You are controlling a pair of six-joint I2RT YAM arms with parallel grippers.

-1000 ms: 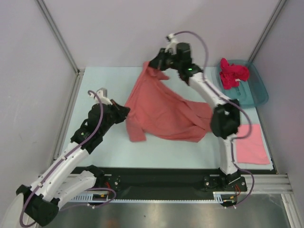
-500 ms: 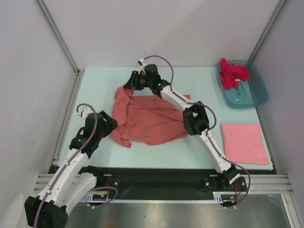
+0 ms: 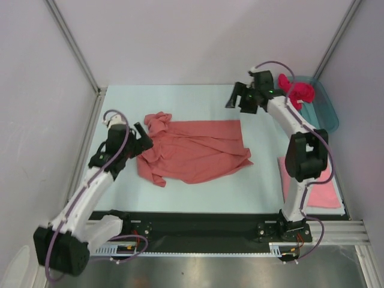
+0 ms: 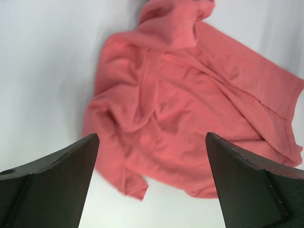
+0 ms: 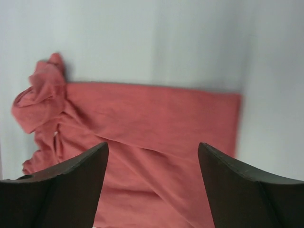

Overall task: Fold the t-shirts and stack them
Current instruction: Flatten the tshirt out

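Only the top view shows the folded pink shirt [image 3: 324, 193] near right; the salmon shirt [image 3: 195, 150] lies rumpled mid-table, the left gripper [image 4: 149, 142] spread empty at its left edge, the right gripper [image 5: 153, 145] spread empty past its far right corner; the magenta shirt [image 3: 297, 91] sits in the teal tub [image 3: 327, 120].

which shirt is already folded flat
The light pink shirt, near right, a flat square; the salmon shirt lies rumpled, the magenta shirt bunched in the tub.

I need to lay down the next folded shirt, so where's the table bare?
Bare: the far strip between the salmon shirt and the back wall, and the near strip between it and the black rail. Crowded on the right: teal tub, folded pink shirt, right arm.
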